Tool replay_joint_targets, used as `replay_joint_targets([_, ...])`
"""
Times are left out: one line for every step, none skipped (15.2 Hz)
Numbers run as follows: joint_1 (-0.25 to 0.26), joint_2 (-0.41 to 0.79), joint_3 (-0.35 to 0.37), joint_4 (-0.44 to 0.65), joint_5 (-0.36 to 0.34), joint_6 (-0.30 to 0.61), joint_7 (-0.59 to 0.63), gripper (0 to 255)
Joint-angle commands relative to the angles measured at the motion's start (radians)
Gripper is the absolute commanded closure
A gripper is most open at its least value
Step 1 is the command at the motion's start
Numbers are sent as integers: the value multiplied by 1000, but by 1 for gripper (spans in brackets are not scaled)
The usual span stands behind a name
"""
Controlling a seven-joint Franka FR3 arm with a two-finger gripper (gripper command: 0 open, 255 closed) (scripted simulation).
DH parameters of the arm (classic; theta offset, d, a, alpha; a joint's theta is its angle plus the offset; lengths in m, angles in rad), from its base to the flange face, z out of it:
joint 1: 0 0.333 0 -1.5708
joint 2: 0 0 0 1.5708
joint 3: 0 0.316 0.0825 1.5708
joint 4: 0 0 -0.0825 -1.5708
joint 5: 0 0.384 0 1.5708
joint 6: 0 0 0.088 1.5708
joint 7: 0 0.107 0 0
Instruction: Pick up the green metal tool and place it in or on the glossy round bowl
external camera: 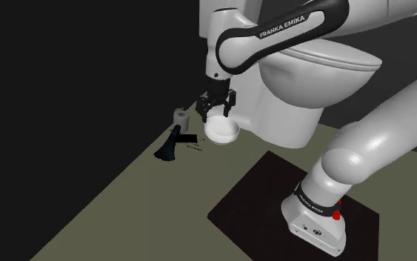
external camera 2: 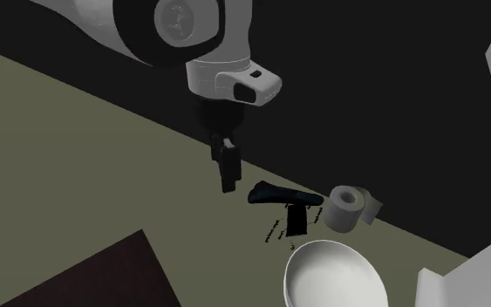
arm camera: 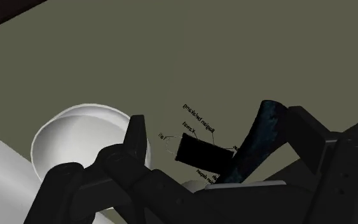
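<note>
One dark tool (external camera: pixel 167 149) lies on the floor (external camera: pixel 147 200) beside one paper roll (external camera: pixel 181 117), near one white bowl (external camera: pixel 222 133); the hand (external camera: pixel 218 112) hangs wide, empty, above them.

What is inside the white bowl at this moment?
The bowl shows a bare white interior, nothing in it. In the wrist view a finger of the open gripper covers part of it. The dark tool lies outside on the floor.

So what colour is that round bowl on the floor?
Plain white. The bowl shows best in the second exterior view.
</note>
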Motion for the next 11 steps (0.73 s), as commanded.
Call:
replay_joint_targets([-14,77,18,20,-2,63,74,0])
replay_joint_targets([-20,116,26,34,-6,92,111,0])
replay_joint_targets([-25,157,32,48,-12,121,148,0])
replay_joint_targets([-30,197,38,64,-19,148,185,0])
replay_joint_targets([-34,238,42,81,-28,174,222,0])
replay_joint_targets([-38,279,45,100,-37,199,259,0])
replay_joint_targets([-40,320,45,119,-48,223,296,0])
replay_joint_targets([-41,361,45,140,-60,246,333,0])
replay_joint_targets([-41,402,42,162,-72,267,370,0])
replay_joint_targets([-39,442,38,185,-84,287,405,0])
replay_joint_targets([-36,483,32,210,-95,306,440,0])
